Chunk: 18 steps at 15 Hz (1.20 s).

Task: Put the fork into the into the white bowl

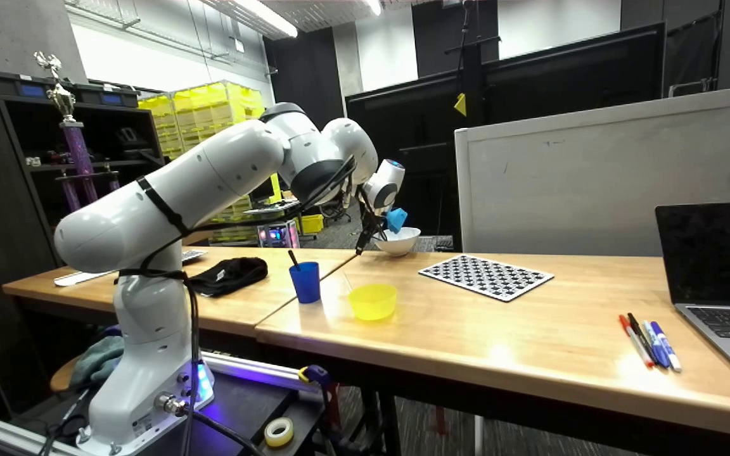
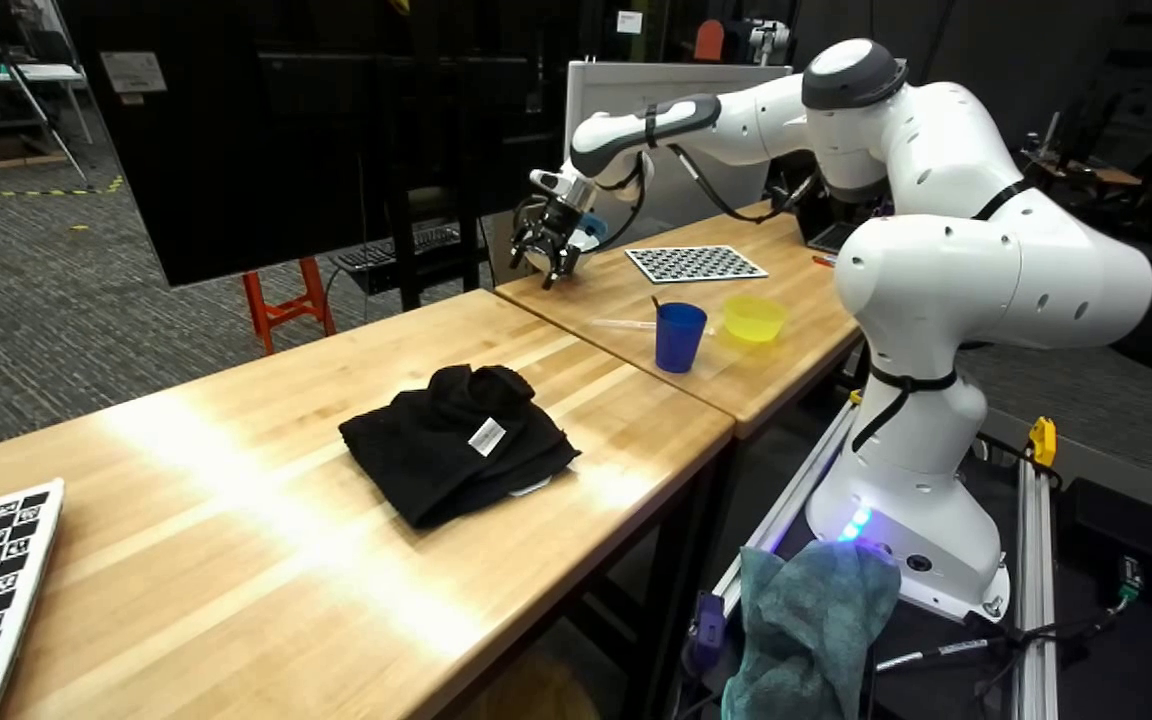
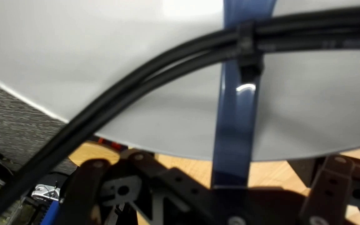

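The white bowl (image 1: 405,242) stands at the far edge of the table in an exterior view, and its pale surface (image 3: 167,122) fills much of the wrist view. Right at the bowl's side is my gripper (image 1: 371,244), pointing down; in an exterior view the gripper (image 2: 532,274) has its fingers spread apart. No held object shows between them. The fork cannot be made out. A thin dark handle (image 1: 293,258) sticks up from the blue cup (image 1: 305,282), its kind unclear. A pale, thin strip (image 2: 624,324) lies on the table behind that cup.
A translucent yellow bowl (image 1: 372,301) stands beside the blue cup. A checkered board (image 1: 486,277), several pens (image 1: 650,342) and a laptop (image 1: 720,285) are farther along the table. Black cloth (image 2: 461,440) lies on the adjoining table. Black cables (image 3: 155,70) cross the wrist view.
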{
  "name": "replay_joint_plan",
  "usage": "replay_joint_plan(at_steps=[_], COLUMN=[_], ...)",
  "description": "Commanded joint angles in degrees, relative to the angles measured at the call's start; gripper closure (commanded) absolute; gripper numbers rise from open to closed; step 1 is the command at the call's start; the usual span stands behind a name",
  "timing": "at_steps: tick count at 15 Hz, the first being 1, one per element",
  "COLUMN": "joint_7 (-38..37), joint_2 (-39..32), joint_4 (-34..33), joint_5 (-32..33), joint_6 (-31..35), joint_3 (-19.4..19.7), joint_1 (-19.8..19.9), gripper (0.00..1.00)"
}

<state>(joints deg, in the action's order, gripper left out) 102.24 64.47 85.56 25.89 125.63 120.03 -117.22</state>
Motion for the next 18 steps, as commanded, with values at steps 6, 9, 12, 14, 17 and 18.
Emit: replay_joint_plan(at_steps=[6, 9, 12, 14, 17, 18], joint_7=[-7.23, -9.09, -11.19, -12.73, -15.20, -16.14], joint_2=[-1.98, -2.64, -3.59, -4.58, -6.25, -6.91], joint_4=[7.02, 9.22, 11.35, 12.91, 15.29, 16.20], joint_5=[4.65, 5.91, 7.59, 9.12, 12.10, 13.36], joint_6=[3.02, 4.39, 5.80, 6.83, 8.37, 9.04], joint_3=[-3.69, -4.69, -5.45, -5.86, -6.44, -6.66], joint_1=[4.94, 6.49, 7.89, 8.87, 10.39, 10.97], gripper=[0.00, 0.00, 0.00, 0.00, 0.00, 0.00])
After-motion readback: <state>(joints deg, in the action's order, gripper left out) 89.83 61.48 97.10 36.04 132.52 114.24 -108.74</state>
